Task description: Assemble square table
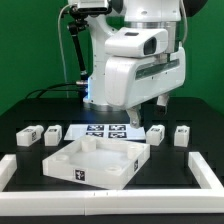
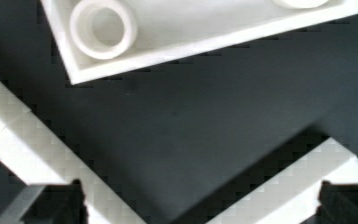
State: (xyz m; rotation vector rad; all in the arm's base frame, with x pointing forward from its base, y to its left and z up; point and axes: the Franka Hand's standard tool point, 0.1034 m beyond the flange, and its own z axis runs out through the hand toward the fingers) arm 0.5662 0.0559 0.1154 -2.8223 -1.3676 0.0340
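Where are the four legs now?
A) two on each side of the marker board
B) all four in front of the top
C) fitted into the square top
A: two legs lie at the exterior view's left of the marker board, the other two at its right, all loose.

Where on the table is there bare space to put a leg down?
Bare black table between the square top and the rail on the exterior view's right. Crowded behind: four legs flank the marker board.
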